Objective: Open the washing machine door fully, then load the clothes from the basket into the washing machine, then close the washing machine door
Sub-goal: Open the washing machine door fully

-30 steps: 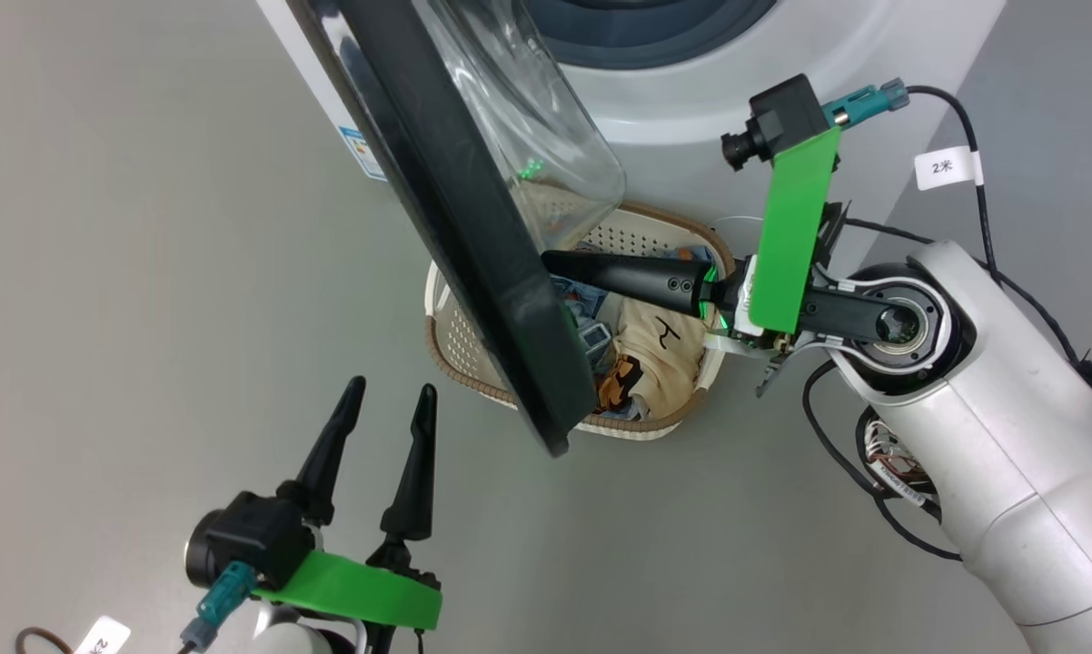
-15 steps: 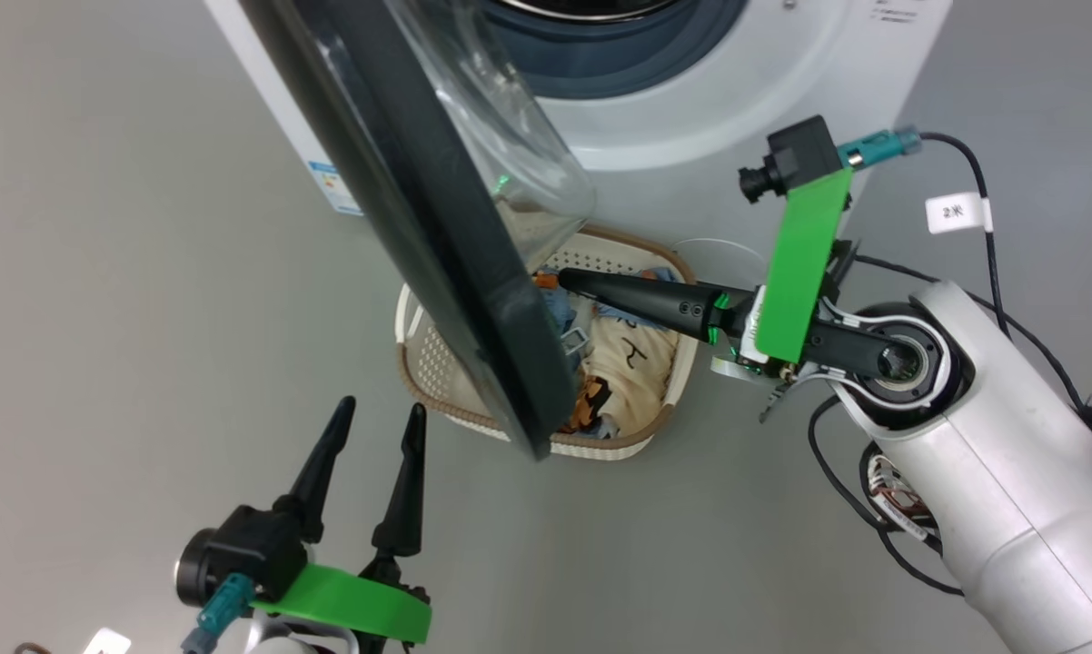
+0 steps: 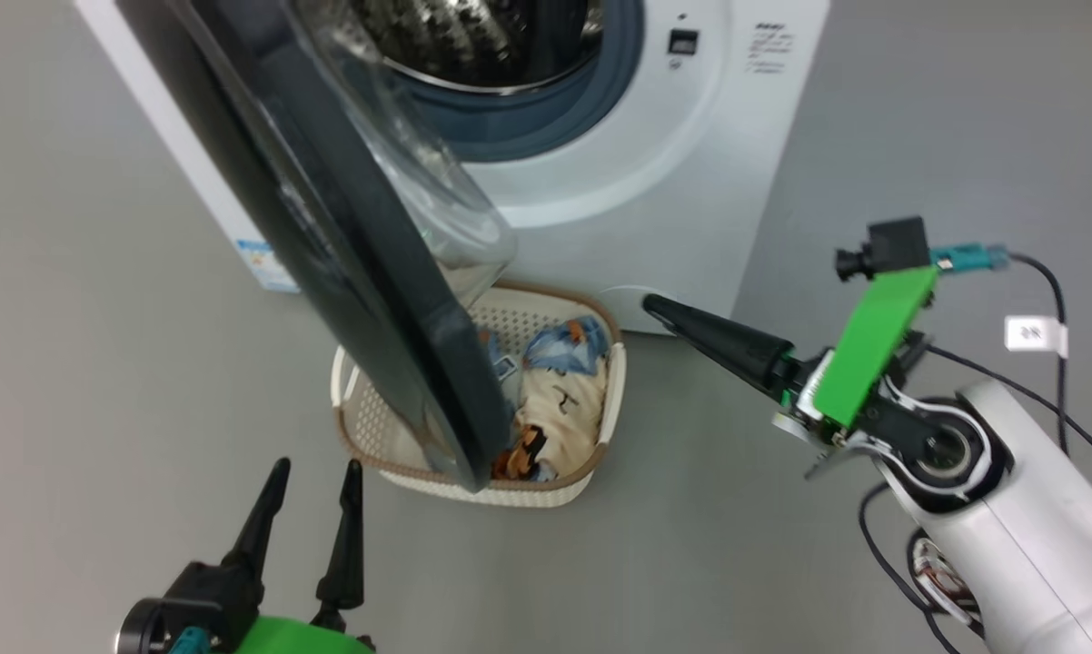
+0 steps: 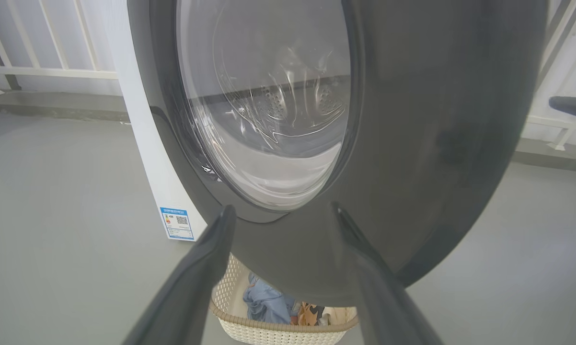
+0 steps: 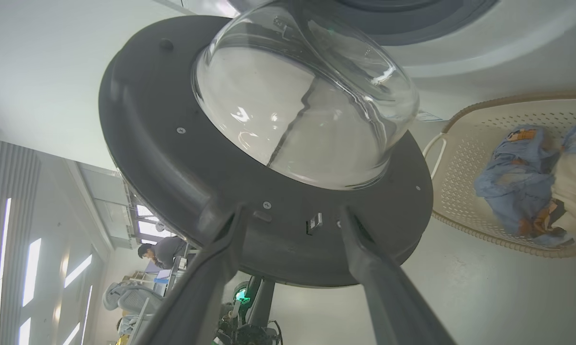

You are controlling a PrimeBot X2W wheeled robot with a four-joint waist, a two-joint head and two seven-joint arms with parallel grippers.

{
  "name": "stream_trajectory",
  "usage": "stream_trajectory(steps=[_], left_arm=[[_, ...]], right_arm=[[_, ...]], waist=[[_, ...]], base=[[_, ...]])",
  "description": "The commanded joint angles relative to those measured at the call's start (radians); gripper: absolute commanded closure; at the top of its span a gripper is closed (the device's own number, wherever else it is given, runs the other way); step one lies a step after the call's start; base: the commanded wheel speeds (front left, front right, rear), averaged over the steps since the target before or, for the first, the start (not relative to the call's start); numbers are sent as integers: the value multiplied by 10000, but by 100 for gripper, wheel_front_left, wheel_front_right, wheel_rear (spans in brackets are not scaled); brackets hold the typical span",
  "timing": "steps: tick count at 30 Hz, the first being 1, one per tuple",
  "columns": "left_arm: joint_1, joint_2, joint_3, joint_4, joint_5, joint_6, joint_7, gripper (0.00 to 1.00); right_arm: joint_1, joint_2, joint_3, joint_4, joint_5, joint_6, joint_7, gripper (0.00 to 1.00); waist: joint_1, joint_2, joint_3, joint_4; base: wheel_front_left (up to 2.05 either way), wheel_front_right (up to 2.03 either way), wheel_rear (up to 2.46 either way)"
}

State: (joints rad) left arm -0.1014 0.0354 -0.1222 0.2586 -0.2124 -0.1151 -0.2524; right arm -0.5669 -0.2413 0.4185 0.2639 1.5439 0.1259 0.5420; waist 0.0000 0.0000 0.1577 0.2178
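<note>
Right pincer point(image 5: 292, 211) is withdrawn from cream perforated basket point(image 3: 510, 490) to its 3 o'clock, released, empty; blue-and-cream fabric clothes point(image 3: 564, 409) are left unloaded.

The left gripper point(image 3: 316, 466), with two long dark tapered fingers, stands at the lower left of the head view. Its fingers point up, spread apart, and hold nothing. The right gripper point(image 3: 657, 307), of the same dark fingers, points up and to the left from the pale rounded right forearm point(image 3: 1009, 545). In its own wrist view its fingers stand wide apart and empty.
</note>
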Motion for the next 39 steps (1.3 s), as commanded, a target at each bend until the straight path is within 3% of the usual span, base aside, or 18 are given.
stream_trajectory(steps=[1,15,23,33,39], left_arm=[[19,148,413,-214,114,-58,-94,0],[475,168,1027,-225,403,-131,-94,0],[750,175,1292,-290,467,-145,-94,0],[859,196,1462,-302,490,-152,-94,0],[847,201,1487,-321,486,-154,-94,0]], right_arm=[[251,-104,8,-335,-230,48,-273,0],[1955,-1193,570,-359,-880,48,-2410,0],[2816,-1725,983,-343,-1245,48,-4414,0],[3269,-2450,2531,2,-2295,48,-7377,0],[3247,-2609,3042,554,-3062,48,-8015,0]], waist=[[0,0,-385,-426],[0,0,-1118,-1368],[0,0,-1358,-1722],[0,0,-1491,-2002],[0,0,-1478,-2100]], base=[[0,0,0],[0,0,0],[0,0,0],[0,0,0],[0,0,0]])
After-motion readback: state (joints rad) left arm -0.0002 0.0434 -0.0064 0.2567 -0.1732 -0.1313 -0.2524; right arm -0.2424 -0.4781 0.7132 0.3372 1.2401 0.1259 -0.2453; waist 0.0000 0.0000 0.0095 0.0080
